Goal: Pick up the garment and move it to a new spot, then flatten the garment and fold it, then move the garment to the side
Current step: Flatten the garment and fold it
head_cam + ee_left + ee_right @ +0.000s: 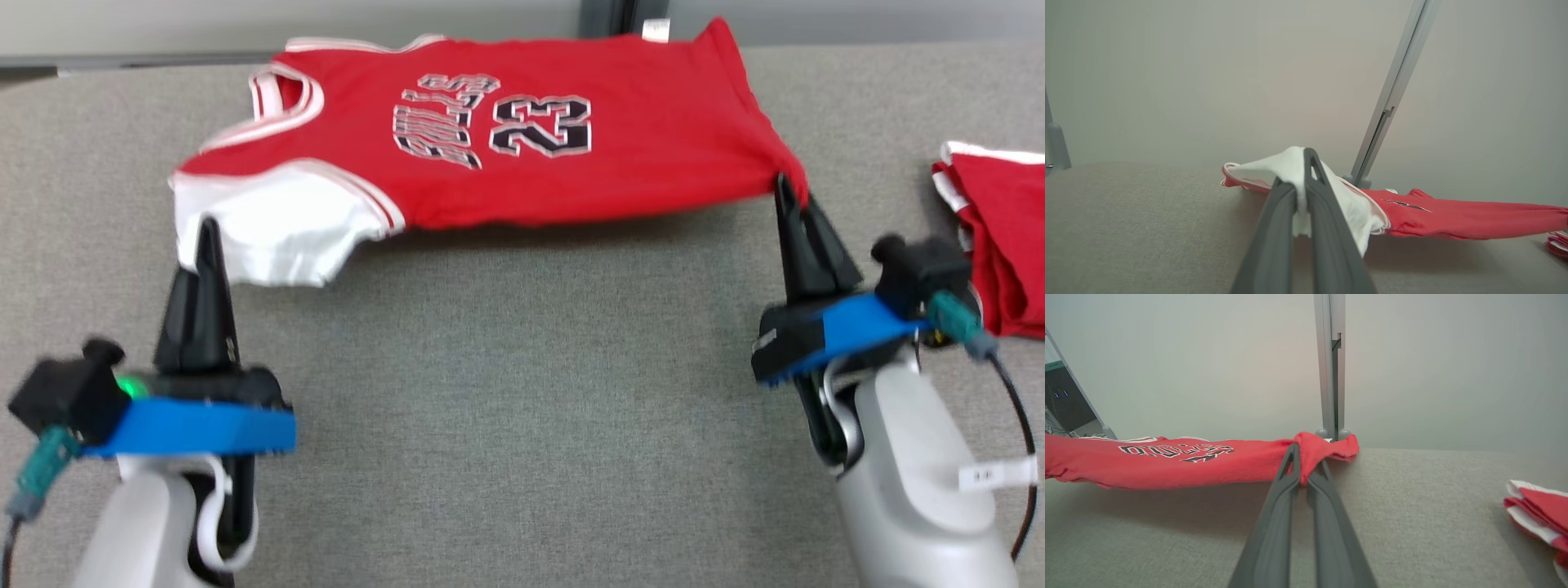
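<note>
Jersey stretched between two grippers

The red basketball jersey with white sleeves and trim (pixel 522 122) spans the grey fabric-covered table (pixel 522 392), its near edge lifted. The left gripper (pixel 206 233) is clamped on its white end, and the right gripper (pixel 785 189) on its red hem corner

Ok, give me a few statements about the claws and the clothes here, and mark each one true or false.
1. The left claw is shut on the white part of the jersey. True.
2. The right claw hangs open, holding nothing. False: it is shut on the jersey's red edge.
3. The jersey bears the number 23. True.
4. A folded red garment lies on the table at the robot's left. False: it lies at the right, beside the right claw.
</note>
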You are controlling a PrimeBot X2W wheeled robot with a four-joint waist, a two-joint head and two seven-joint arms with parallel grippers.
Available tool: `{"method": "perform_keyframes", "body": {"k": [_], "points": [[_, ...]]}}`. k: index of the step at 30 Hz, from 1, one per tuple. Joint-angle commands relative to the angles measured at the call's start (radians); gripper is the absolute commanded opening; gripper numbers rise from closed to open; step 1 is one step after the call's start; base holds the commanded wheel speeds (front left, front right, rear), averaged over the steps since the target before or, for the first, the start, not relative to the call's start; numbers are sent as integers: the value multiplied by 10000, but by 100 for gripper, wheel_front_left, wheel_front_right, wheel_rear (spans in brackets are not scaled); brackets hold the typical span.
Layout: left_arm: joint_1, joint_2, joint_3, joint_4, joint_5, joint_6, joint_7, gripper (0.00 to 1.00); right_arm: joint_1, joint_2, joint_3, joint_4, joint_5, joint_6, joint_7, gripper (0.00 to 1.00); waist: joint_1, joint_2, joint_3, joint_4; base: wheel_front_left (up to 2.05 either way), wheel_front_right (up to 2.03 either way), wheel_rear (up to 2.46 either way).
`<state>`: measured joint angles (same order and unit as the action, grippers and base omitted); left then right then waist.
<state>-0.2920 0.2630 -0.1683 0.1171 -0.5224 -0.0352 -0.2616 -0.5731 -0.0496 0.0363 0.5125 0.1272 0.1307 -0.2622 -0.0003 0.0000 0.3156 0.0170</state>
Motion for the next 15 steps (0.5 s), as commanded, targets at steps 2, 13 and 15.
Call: {"method": "perform_keyframes", "body": {"k": [2, 13, 15], "points": [[812, -79, 54, -376, -44, 104, -44, 0, 843, -21, 25, -428, 137, 1, -33, 0, 3, 0, -465, -162, 0, 0, 0], [4340, 30, -83, -2718, -37, 918, 460, 0, 4532, -23, -342, -3024, 456, 1, 896, 0, 3, 0, -1886, -13, 0, 0, 0], [4777, 77, -117, -3111, -38, 1059, 623, 0, 5107, -20, -449, -3546, 472, 1, 1143, 0, 3, 0, -2046, 85, 0, 0, 0]]}}
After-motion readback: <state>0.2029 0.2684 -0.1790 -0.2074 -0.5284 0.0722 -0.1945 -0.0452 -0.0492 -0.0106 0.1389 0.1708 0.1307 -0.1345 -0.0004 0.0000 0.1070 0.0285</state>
